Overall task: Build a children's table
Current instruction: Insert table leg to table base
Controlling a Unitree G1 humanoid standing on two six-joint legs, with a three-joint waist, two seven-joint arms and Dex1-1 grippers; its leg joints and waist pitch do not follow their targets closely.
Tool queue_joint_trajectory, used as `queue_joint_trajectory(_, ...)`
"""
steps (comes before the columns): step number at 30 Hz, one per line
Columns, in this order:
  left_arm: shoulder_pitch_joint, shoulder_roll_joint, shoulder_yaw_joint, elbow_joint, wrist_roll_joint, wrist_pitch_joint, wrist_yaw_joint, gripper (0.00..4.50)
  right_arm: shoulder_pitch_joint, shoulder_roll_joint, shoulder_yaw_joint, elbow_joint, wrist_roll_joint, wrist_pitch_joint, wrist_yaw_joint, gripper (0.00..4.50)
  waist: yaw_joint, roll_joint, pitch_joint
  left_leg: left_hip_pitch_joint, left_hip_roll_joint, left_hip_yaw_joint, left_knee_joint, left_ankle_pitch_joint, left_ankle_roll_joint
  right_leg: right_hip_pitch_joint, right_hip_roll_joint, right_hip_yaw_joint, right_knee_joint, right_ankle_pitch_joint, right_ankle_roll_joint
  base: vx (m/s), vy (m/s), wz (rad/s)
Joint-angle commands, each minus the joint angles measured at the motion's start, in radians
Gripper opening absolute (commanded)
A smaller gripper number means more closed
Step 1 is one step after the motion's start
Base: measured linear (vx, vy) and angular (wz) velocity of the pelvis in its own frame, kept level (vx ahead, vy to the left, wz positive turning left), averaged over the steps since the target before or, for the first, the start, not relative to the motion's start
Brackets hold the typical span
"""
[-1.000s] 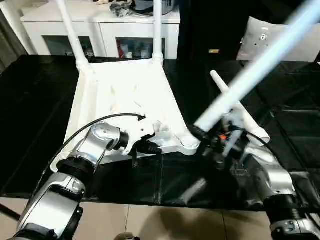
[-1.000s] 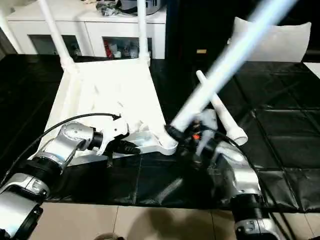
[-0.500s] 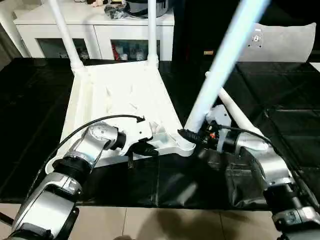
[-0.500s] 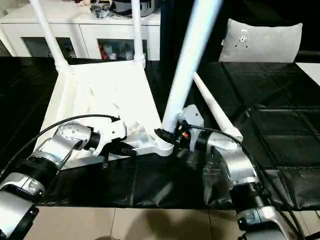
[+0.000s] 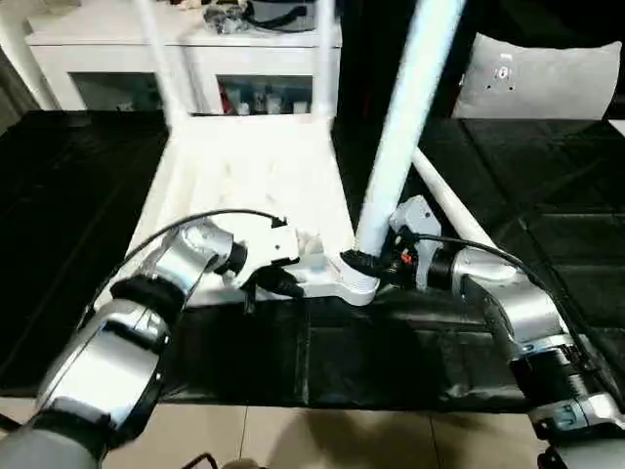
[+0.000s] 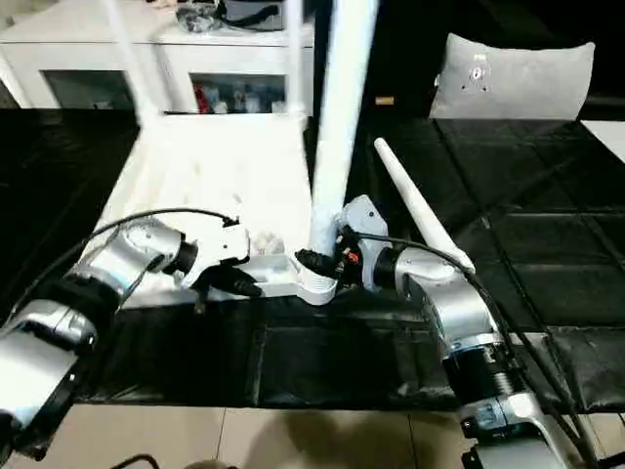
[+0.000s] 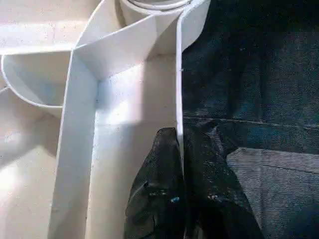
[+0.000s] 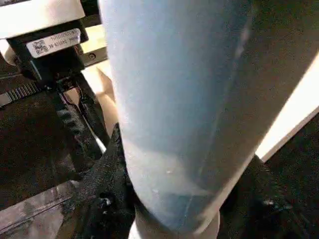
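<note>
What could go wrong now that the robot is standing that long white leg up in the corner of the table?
1. The leg stands nearly upright, gripped only near its base by the right gripper; it could tip before seating in the corner socket.
2. The left gripper pinches just the thin rim of the tabletop, as the left wrist view shows; a push could slide the top.
3. A loose leg lies beside the right arm and could be knocked.

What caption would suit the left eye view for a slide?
Right gripper stands a white leg in the upturned tabletop's near corner socket while the left gripper pinches the rim.
</note>
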Motion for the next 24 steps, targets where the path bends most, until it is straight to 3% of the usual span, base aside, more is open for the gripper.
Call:
queue_joint_trajectory(1,-0.066,0.029,0.048,-0.022,-0.013,-0.020,0.010,0.00,0.070,0.021,0.110,0.103,-0.050,0.123,-0.011,1.87,-0.005,0.009,-0.051,0.013,0.038,-0.016,-0.073,-0.359,-0.013,0.032,-0.079,0.045,-0.081,-0.327,-0.203,0.000,0.000,0.00)
queue_joint_trajectory(3,-0.054,0.033,0.053,-0.031,-0.018,-0.013,0.002,0.00,0.066,0.030,0.110,0.107,-0.054,0.131,-0.024,1.87,-0.007,0.007,-0.049,0.012,0.038,-0.017,-0.074,-0.364,-0.015,0.033,-0.081,0.045,-0.082,-0.352,-0.199,0.000,0.000,0.00)
queue_joint_trajectory(4,-0.031,0.040,0.062,-0.052,-0.029,0.003,-0.011,0.00,0.059,0.044,0.106,0.115,-0.059,0.140,-0.043,1.87,-0.011,0.000,-0.047,0.013,0.037,-0.017,-0.075,-0.375,-0.016,0.030,-0.081,0.045,-0.085,-0.380,-0.193,0.000,0.000,0.00)
queue_joint_trajectory(7,0.038,0.057,0.078,-0.136,-0.059,0.053,-0.026,0.00,0.051,0.060,0.097,0.126,-0.062,0.150,-0.069,1.87,-0.027,0.002,-0.044,0.013,0.041,-0.022,-0.079,-0.398,-0.025,0.028,-0.088,0.047,-0.086,-0.439,-0.182,0.000,0.000,0.00)
queue_joint_trajectory(8,0.086,0.069,0.087,-0.197,-0.076,0.090,-0.023,0.00,0.047,0.069,0.088,0.127,-0.063,0.160,-0.086,1.87,-0.029,-0.005,-0.042,0.013,0.040,-0.020,-0.080,-0.404,-0.022,0.025,-0.085,0.046,-0.091,-0.454,-0.179,0.000,0.000,0.00)
queue_joint_trajectory(9,0.100,0.072,0.089,-0.216,-0.079,0.102,-0.020,0.00,0.047,0.071,0.086,0.126,-0.063,0.162,-0.090,1.87,-0.034,0.001,-0.042,0.014,0.041,-0.023,-0.081,-0.414,-0.026,0.024,-0.087,0.047,-0.088,-0.462,-0.179,0.000,0.000,0.00)
queue_joint_trajectory(10,0.154,0.082,0.096,-0.293,-0.085,0.144,0.000,0.00,0.045,0.076,0.080,0.123,-0.065,0.168,-0.104,1.87,-0.037,0.002,-0.042,0.015,0.040,-0.022,-0.080,-0.416,-0.025,0.022,-0.084,0.047,-0.091,-0.466,-0.175,0.000,0.000,0.00)
queue_joint_trajectory(11,0.154,0.082,0.096,-0.293,-0.085,0.144,0.000,0.00,0.045,0.076,0.080,0.123,-0.065,0.168,-0.104,1.87,-0.043,-0.002,-0.042,0.011,0.044,-0.024,-0.084,-0.409,-0.026,0.022,-0.084,0.048,-0.086,-0.444,-0.181,0.000,0.000,0.00)
queue_joint_trajectory(12,0.314,0.091,0.134,-0.534,-0.084,0.300,0.101,0.00,0.055,0.088,0.064,0.085,-0.057,0.192,-0.129,1.87,-0.047,-0.005,-0.046,0.012,0.051,-0.026,-0.085,-0.399,-0.037,0.027,-0.088,0.052,-0.075,-0.400,-0.190,0.000,0.000,0.00)
queue_joint_trajectory(13,0.378,0.088,0.152,-0.635,-0.080,0.369,0.145,0.00,0.062,0.091,0.060,0.066,-0.053,0.200,-0.136,1.87,-0.057,-0.005,-0.039,0.002,0.053,-0.023,-0.094,-0.390,-0.031,0.027,-0.078,0.048,-0.072,-0.382,-0.192,0.000,0.000,0.00)
queue_joint_trajectory(15,0.433,0.080,0.171,-0.731,-0.076,0.432,0.177,0.00,0.070,0.093,0.055,0.045,-0.047,0.210,-0.144,1.87,-0.058,-0.006,-0.042,0.013,0.044,-0.019,-0.084,-0.395,-0.021,0.021,-0.081,0.052,-0.084,-0.442,-0.176,0.000,0.000,0.00)
queue_joint_trajectory(16,0.492,0.066,0.192,-0.841,-0.074,0.508,0.204,0.00,0.080,0.094,0.047,0.025,-0.038,0.222,-0.153,1.87,-0.058,-0.010,-0.043,0.013,0.045,-0.018,-0.083,-0.377,-0.018,0.021,-0.081,0.054,-0.086,-0.442,-0.171,0.000,0.000,0.00)
queue_joint_trajectory(17,0.496,0.065,0.194,-0.850,-0.075,0.514,0.206,0.00,0.081,0.094,0.047,0.023,-0.037,0.222,-0.153,1.87,-0.058,-0.009,-0.042,0.011,0.045,-0.018,-0.085,-0.371,-0.017,0.021,-0.078,0.054,-0.087,-0.434,-0.170,0.000,0.000,0.00)
queue_joint_trajectory(18,0.512,0.056,0.200,-0.905,-0.083,0.553,0.211,0.00,0.085,0.093,0.044,0.016,-0.034,0.222,-0.155,1.87,-0.059,-0.026,-0.041,0.013,0.040,-0.013,-0.082,-0.375,-0.008,0.015,-0.072,0.052,-0.094,-0.448,-0.159,0.000,0.000,0.00)
queue_joint_trajectory(19,0.515,0.049,0.200,-0.949,-0.081,0.581,0.216,0.00,0.088,0.091,0.043,0.014,-0.034,0.216,-0.155,1.87,-0.051,-0.029,-0.041,0.012,0.042,-0.017,-0.084,-0.364,-0.005,0.019,-0.079,0.053,-0.087,-0.461,-0.156,0.000,0.000,0.00)
queue_joint_trajectory(20,0.516,0.047,0.198,-0.984,-0.083,0.607,0.223,0.00,0.086,0.091,0.042,0.016,-0.035,0.211,-0.156,1.87,-0.049,-0.025,-0.039,0.013,0.041,-0.015,-0.083,-0.365,-0.003,0.014,-0.077,0.053,-0.093,-0.475,-0.148,0.000,0.000,0.00)
queue_joint_trajectory(22,0.504,0.048,0.183,-1.016,-0.070,0.628,0.233,0.00,0.082,0.096,0.043,0.021,-0.035,0.207,-0.157,1.87,-0.045,-0.025,-0.037,0.020,0.040,-0.017,-0.084,-0.406,-0.017,0.006,-0.074,0.051,-0.102,-0.515,-0.126,0.000,0.000,0.00)
queue_joint_trajectory(23,0.500,0.046,0.175,-1.029,-0.073,0.637,0.233,0.00,0.080,0.100,0.048,0.027,-0.038,0.203,-0.157,1.87,-0.044,-0.020,-0.036,0.020,0.039,-0.019,-0.085,-0.417,-0.021,0.006,-0.074,0.050,-0.102,-0.519,-0.121,0.000,0.000,0.00)
queue_joint_trajectory(24,0.497,0.043,0.169,-1.036,-0.076,0.642,0.232,0.00,0.077,0.103,0.051,0.034,-0.040,0.199,-0.157,1.87,-0.047,-0.023,-0.035,0.018,0.038,-0.022,-0.087,-0.436,-0.026,0.007,-0.072,0.048,-0.103,-0.524,-0.112,0.000,0.000,0.00)
